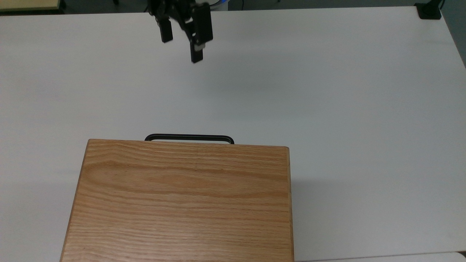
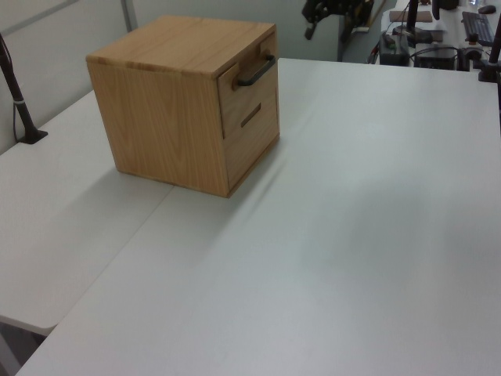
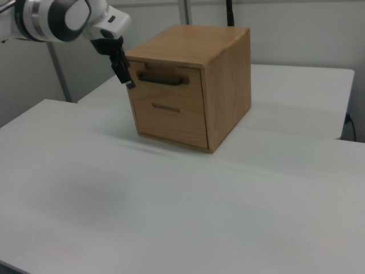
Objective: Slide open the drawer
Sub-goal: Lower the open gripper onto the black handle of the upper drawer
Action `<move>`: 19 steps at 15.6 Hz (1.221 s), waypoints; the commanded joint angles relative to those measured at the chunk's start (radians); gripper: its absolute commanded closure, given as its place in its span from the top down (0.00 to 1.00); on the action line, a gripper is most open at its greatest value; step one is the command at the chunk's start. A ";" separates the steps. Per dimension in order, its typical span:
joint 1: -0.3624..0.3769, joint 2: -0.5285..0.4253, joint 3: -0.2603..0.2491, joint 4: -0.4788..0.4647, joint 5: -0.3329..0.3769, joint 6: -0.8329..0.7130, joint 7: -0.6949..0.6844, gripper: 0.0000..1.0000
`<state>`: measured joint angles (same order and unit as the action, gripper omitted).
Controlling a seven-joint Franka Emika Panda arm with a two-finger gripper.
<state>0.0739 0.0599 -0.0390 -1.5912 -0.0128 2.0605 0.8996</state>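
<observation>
Claw spread, holding nothing, hanging above the white surface near the top view's upper edge, well apart from the handle. Drawer shut flush at the cabinet's top front, with a slotted lower drawer beneath. Cabinet standing on the surface.

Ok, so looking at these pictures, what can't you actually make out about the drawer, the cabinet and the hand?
- Drawer contents: front sits flush in the left and right views, so the inside is hidden.
- Drawer front in the top view: covered by the cabinet top; just the handle pokes out.
- Cabinet's near end, top view: cut off by the bottom edge.
- Hand: upper part cut off by the top view's top edge.
</observation>
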 commanded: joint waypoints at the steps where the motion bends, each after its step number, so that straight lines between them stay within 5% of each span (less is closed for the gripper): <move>1: 0.003 0.035 0.002 -0.010 -0.001 0.133 0.214 0.91; 3: 0.001 0.050 0.002 -0.010 0.014 0.187 0.266 0.73; 6: -0.019 0.083 0.002 -0.009 0.118 0.265 0.298 0.28; 8: -0.020 0.112 0.002 -0.004 0.132 0.280 0.305 0.14; 19: -0.045 0.317 0.002 0.129 0.269 0.451 0.309 0.18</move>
<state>0.0288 0.3140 -0.0384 -1.5249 0.2355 2.4763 1.1897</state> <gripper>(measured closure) 0.837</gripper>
